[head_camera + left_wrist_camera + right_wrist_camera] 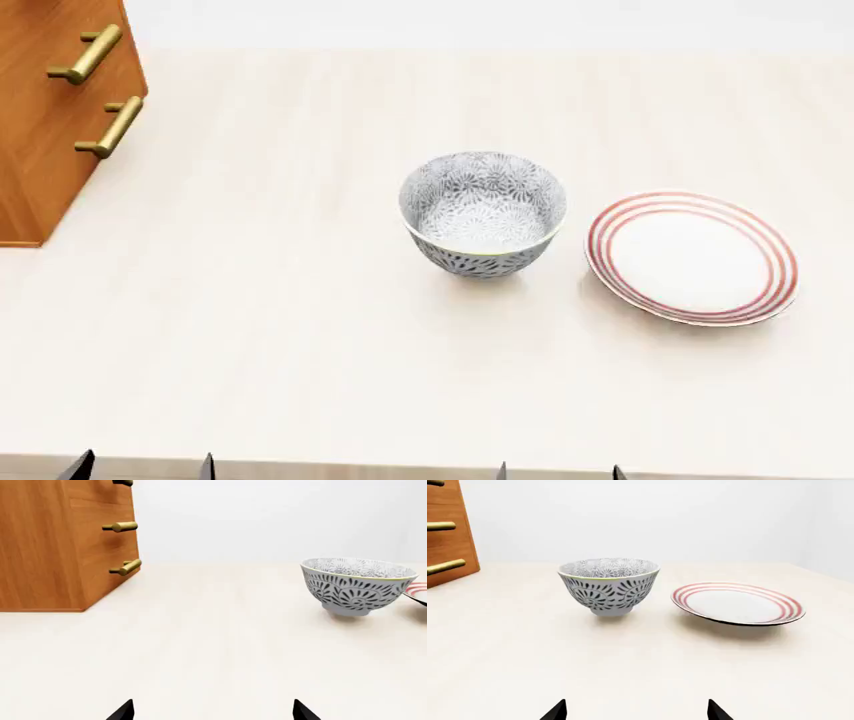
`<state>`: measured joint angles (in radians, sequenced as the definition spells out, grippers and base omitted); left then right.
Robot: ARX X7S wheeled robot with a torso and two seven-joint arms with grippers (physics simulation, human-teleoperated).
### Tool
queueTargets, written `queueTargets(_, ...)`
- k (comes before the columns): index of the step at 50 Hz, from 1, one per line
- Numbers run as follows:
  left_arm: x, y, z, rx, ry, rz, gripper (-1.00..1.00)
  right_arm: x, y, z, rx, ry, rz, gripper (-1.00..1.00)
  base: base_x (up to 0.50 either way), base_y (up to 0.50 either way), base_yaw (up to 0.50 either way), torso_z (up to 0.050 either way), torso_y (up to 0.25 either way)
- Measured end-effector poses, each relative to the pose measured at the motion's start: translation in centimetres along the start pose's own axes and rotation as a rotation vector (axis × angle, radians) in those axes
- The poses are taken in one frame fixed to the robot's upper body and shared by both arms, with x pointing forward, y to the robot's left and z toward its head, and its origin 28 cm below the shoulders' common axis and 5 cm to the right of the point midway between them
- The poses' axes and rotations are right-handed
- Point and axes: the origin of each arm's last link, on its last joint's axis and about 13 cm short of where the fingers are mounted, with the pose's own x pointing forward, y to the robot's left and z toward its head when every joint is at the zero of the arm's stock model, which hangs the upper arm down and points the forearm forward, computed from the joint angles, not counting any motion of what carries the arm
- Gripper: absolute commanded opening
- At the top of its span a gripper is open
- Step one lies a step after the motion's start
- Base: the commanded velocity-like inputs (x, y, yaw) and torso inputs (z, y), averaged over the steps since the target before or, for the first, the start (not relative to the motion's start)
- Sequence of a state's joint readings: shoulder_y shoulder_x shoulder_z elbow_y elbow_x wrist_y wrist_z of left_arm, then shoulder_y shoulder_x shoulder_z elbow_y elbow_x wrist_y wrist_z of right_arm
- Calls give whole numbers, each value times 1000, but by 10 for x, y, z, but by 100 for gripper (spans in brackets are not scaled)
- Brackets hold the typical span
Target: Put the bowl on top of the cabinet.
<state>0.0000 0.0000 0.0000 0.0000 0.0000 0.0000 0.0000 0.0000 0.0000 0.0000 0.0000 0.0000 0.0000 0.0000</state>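
Observation:
The bowl [482, 212] is deep and white with a dense grey-black floral pattern and a thin yellowish rim. It stands upright on the pale table near the middle; it also shows as the bowl [357, 585] and the bowl [608, 585]. The orange-brown cabinet [54, 110] with brass bar handles stands at the far left, its top out of view; the same cabinet [60, 545] fills one side of the left wrist view. My left gripper [143, 468] and right gripper [559, 472] sit at the table's near edge, both open and holding nothing, well short of the bowl.
A flat white plate with red rings [691, 257] lies just right of the bowl, close to it but apart; the plate [737, 603] is plain in the right wrist view. The pale table [267, 320] stretches between the cabinet and the bowl.

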Motion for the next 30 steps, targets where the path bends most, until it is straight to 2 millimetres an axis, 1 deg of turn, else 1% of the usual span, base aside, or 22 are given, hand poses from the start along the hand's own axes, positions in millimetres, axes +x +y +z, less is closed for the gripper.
queueTargets(2,2,0,4,-8,-8,4,100,2,-1,2,-1,-2,3,100,0,0,0,0,0)
queueTargets(20,1,0,1,-11,1,4,100,0,-1,2,16,3,-10,100,0,3,0,0,0)
queueTargets(22,1,0,1,-13,2,4,100,0,-2,2,12,2,-16,100,0,225,0,0,0)
queueTargets(30,1,0,1,-13,4,6,100,0,-2,2,7,1,-30,100,0,500,0,0,0)
